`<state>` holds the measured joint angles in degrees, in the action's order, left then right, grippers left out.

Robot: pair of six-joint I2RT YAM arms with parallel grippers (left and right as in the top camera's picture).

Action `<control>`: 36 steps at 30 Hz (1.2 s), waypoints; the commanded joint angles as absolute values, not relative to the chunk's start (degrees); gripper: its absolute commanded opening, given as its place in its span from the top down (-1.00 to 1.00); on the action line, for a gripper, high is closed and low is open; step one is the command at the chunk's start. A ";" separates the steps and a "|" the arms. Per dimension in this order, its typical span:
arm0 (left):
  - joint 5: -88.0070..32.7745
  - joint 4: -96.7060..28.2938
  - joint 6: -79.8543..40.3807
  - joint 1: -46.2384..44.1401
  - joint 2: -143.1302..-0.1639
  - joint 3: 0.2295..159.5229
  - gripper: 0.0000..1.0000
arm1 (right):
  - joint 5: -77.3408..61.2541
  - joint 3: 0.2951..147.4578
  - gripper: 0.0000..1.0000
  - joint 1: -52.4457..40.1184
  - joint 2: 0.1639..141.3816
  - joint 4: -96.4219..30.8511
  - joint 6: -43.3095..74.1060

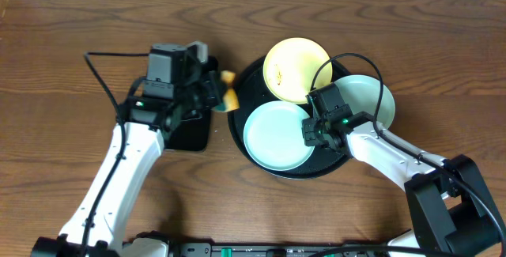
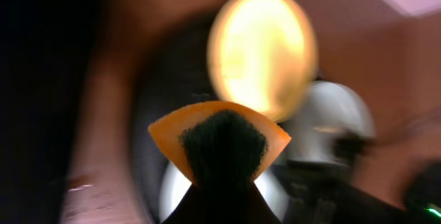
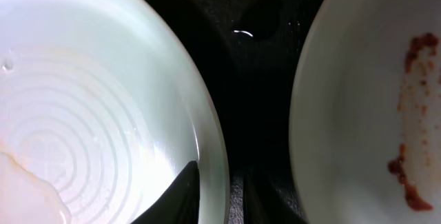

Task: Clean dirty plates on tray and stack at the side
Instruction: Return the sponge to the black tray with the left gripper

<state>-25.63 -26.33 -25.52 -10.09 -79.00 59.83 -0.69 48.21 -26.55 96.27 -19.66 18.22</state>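
Counter [image 1: 63,20]: wood grain. The round black tray [image 1: 236,124] sits right of centre and carries all three plates side by side, none stacked. The yellow plate [image 1: 296,69] lies at the far side of the tray. The left mint plate [image 1: 273,138] lies at the near left. The right mint plate [image 1: 378,99] lies at the right, partly hidden under the right arm [image 1: 387,150]. Soil: the right wrist view shows a reddish-brown smear [image 3: 413,114] running down the right mint plate. The left mint plate shows moulded concentric rings and a faint pale film toward its lower left. The yellow plate shows a few small brownish specks from overhead. The right jaws are low over the tray between the two mint plates, parted only a little, and straddle the rim of the left mint plate. One finger [image 3: 185,193] sits inside the rim and the other on the tray side. A sliver of gap shows beside the rim, so no clamp on the plate is seen. The left jaws are closed on the sponge [image 2: 220,138], which is orange with a dark scouring face, and hold it in the air, left of the round tray. The left wrist view is blurred, but the sponge is clear of the tray. A small rectangular black tray [image 1: 194,134] lies on the counter under the left arm [image 1: 130,150], just left of the round tray.
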 commanded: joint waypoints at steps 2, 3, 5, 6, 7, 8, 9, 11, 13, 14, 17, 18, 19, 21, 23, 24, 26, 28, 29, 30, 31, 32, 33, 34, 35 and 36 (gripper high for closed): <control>-11.44 -29.71 -19.88 -7.03 -81.97 60.23 0.85 | -0.91 47.92 0.59 -27.03 96.77 -19.73 18.17; -8.78 -30.00 -19.20 -6.76 -83.85 60.23 0.85 | -0.91 47.92 0.59 -27.03 96.77 -19.73 18.17; -7.79 -29.89 -18.22 -6.76 -87.35 60.23 0.85 | -0.91 47.92 0.58 -27.03 96.77 -19.73 18.17; -7.84 -29.76 -18.00 -6.76 -88.97 60.23 0.85 | -0.91 47.90 0.59 -27.03 96.77 -19.73 18.17; -7.62 -29.63 -17.78 -6.74 -90.45 60.23 0.85 | -0.91 47.88 0.58 -27.03 96.77 -19.73 18.17; -6.59 -29.43 -17.74 -6.76 -91.96 60.23 0.85 | -0.91 47.83 0.57 -27.03 96.77 -19.70 18.17; -5.50 -29.23 -17.74 -6.76 -93.08 60.23 0.85 | -0.91 47.77 0.57 -27.03 96.77 -19.66 18.17; -2.50 -28.14 -17.74 -6.74 -96.09 60.23 0.85 | -0.91 47.75 0.57 -27.03 96.77 -19.64 18.17; -1.85 -26.70 -17.15 -6.74 -98.26 60.23 0.84 | -0.91 47.75 0.57 -27.03 96.77 -19.55 18.17; -1.80 -25.28 -15.53 -6.74 -99.92 60.23 0.77 | -0.91 47.75 0.56 -27.03 96.77 -19.49 18.17; 1.08 -23.00 -14.81 -6.74 -101.89 60.23 0.66 | -0.91 47.72 0.56 -27.03 96.77 -19.46 18.17; 2.66 -22.57 -14.81 -6.74 -102.37 60.23 0.66 | -0.91 47.70 0.55 -27.03 96.77 -19.46 18.17; 4.14 -22.31 -14.81 -6.74 -102.74 60.23 0.66 | -0.91 47.70 0.55 -27.03 96.77 -19.46 18.17; 5.28 -21.93 -14.81 -6.66 -103.07 60.23 0.58 | -0.91 47.66 0.55 -27.03 96.77 -19.46 18.17; 5.26 -21.80 -14.79 -6.66 -103.09 60.23 0.04 | -0.89 47.66 0.53 -27.03 96.77 -19.44 18.17; 5.23 -21.76 -14.81 -6.66 -103.09 60.23 -0.38 | -0.91 47.66 0.48 -27.03 96.77 -19.44 18.17; 5.23 -21.74 -14.81 -6.66 -103.09 60.23 -0.61 | -0.89 47.66 0.35 -27.03 96.77 -19.44 18.17; 5.23 -21.69 -14.81 -6.66 -103.09 60.23 -0.67 | -0.89 47.59 0.31 -27.03 96.77 -19.42 18.17; 5.23 -21.71 -14.81 -6.66 -103.09 60.23 -0.67 | -0.89 47.53 0.31 -27.03 96.77 -19.33 18.17; 5.26 -21.74 -14.81 -6.66 -103.09 60.23 -0.68 | -0.86 47.33 0.31 -27.03 96.77 -19.03 18.15; 5.23 -21.74 -14.81 -6.66 -103.09 60.23 -0.69 | -0.89 47.11 0.31 -27.03 96.77 -18.68 18.17; 5.21 -21.74 -14.83 -6.66 -103.09 60.23 -0.69 | -0.89 46.76 0.33 -27.03 96.77 -18.22 18.17; 5.21 -21.74 -14.83 -6.66 -103.09 60.23 -0.70 | -0.89 46.65 0.37 -27.03 96.77 -18.11 18.17; 5.21 -21.74 -14.83 -6.66 -103.09 60.23 -0.70 | -0.89 46.63 0.45 -27.03 96.77 -18.09 18.17; 5.21 -21.74 -14.83 -6.66 -103.09 60.23 -0.70 | -0.89 46.63 0.53 -27.03 96.77 -18.02 18.17; 5.21 -21.74 -14.83 -6.66 -103.09 60.23 -0.71 | -0.89 46.63 0.63 -27.03 96.77 -17.96 18.17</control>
